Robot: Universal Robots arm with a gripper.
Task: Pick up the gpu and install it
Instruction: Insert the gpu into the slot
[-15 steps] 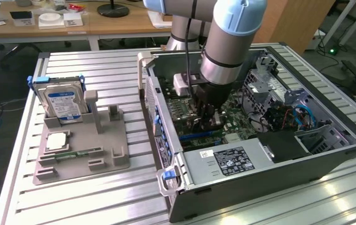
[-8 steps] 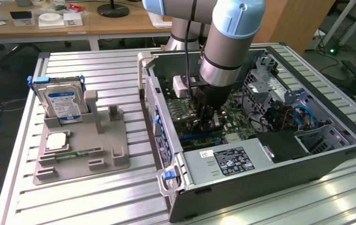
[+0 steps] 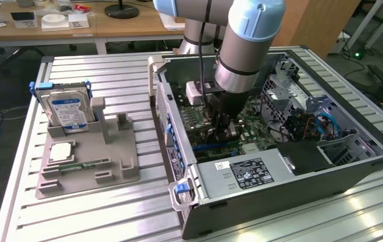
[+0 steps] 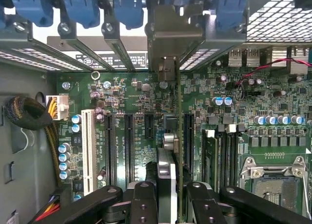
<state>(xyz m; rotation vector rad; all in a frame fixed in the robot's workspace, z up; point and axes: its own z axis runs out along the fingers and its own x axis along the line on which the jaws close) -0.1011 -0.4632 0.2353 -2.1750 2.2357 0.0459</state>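
Note:
The gpu (image 4: 166,170) is seen edge-on in the wrist view, a thin card standing upright over the green motherboard (image 4: 141,95). Its grey metal bracket (image 4: 169,34) sits at the case's rear slot openings, among the blue latches. My gripper (image 4: 168,197) is shut on the gpu, with black fingers (image 4: 142,202) on either side of the card. In the exterior view the gripper (image 3: 223,132) is deep inside the open computer case (image 3: 292,196), right above the motherboard. Whether the card's edge is down in a slot, I cannot tell.
Black expansion slots (image 4: 127,146) and a white slot (image 4: 88,151) lie beside the card; a memory stick (image 4: 209,156) and the processor socket (image 4: 275,185) lie on its other side. At the exterior view's left, a grey fixture (image 3: 87,161) holds a hard drive (image 3: 70,112). The power supply (image 3: 245,174) fills the case's near corner.

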